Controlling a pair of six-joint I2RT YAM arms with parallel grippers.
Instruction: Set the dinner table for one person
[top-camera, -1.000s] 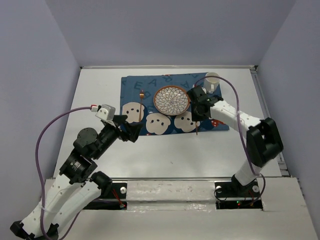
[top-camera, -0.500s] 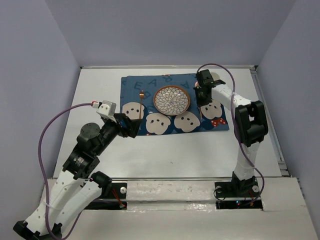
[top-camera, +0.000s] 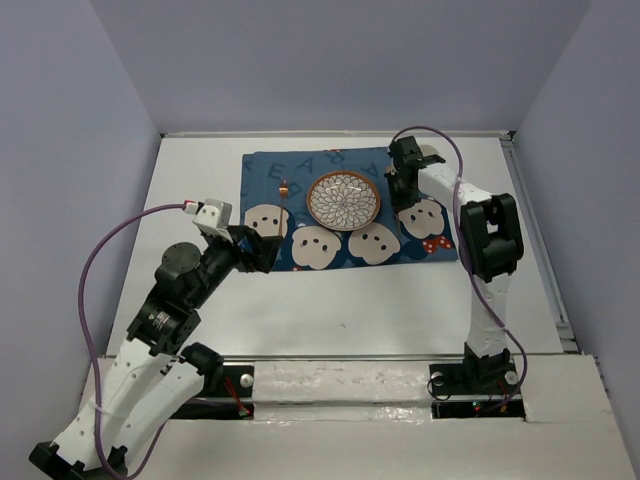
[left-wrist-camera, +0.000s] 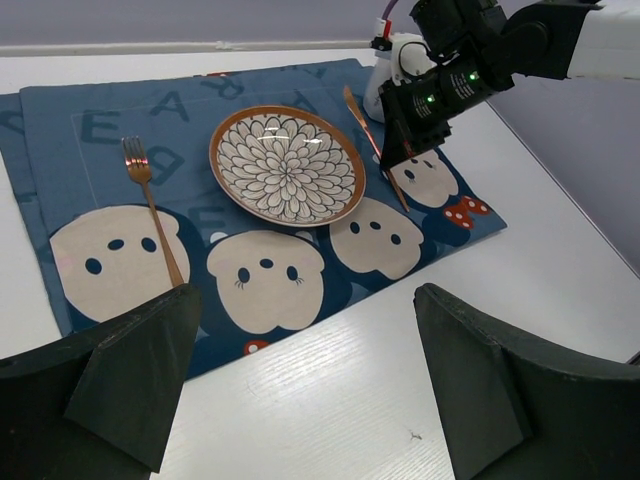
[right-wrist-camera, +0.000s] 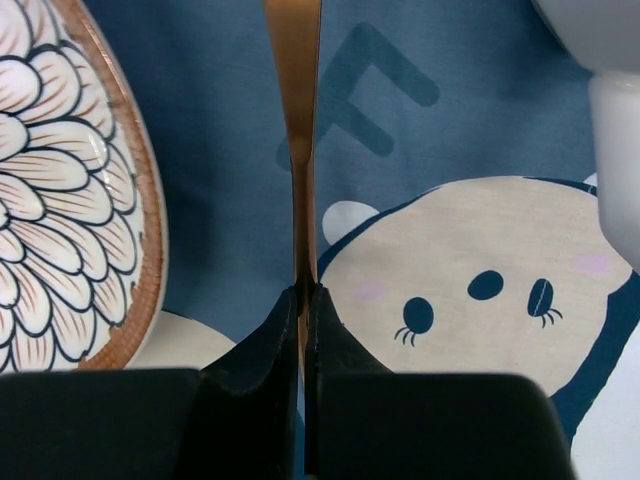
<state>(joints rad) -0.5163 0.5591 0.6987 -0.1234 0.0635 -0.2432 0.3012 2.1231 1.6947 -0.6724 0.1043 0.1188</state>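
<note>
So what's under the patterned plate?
The plate sits on the blue bear-face cloth, which lies on the white table. Whatever is directly beneath the plate is covered; nothing pokes out around its rim.

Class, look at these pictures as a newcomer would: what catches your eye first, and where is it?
The flower-patterned plate sits in the middle of a blue cloth printed with white bear faces, on the white table. Right of the plate, the right gripper is shut on a copper knife; a matching fork lies left of it. The left gripper hangs open at the cloth's near edge.
</note>
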